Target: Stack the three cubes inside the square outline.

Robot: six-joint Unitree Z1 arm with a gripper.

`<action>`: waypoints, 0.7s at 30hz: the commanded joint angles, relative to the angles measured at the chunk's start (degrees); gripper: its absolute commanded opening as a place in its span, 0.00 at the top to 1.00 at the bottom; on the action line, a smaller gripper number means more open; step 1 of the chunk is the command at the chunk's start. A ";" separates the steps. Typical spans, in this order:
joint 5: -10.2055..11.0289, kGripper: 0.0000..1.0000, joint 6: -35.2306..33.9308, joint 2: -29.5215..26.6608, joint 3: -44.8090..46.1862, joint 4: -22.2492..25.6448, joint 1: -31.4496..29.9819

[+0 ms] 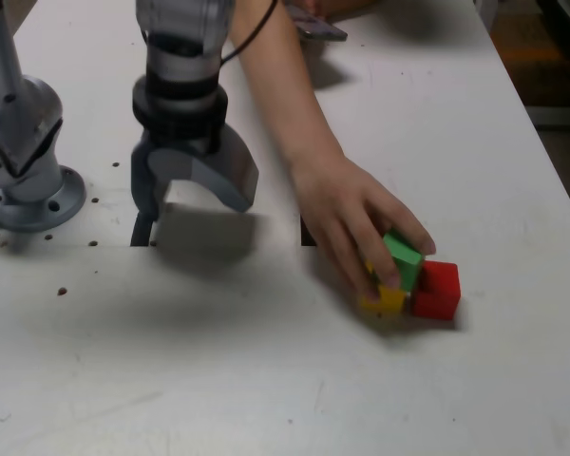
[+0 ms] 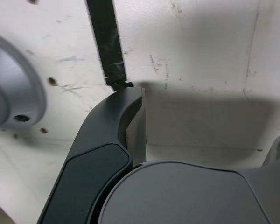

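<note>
the arm points its gripper straight down, jaws spread wide and empty, hanging above the surface.

White scuffed table with small holes, dim floor beyond its edge

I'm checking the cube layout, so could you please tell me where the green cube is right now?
In the exterior view the green cube is at the table's right, under a person's hand, tilted on top of the yellow and red cubes.
</note>
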 commanded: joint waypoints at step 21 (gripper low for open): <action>2.96 0.00 1.44 9.83 -48.83 35.02 -9.66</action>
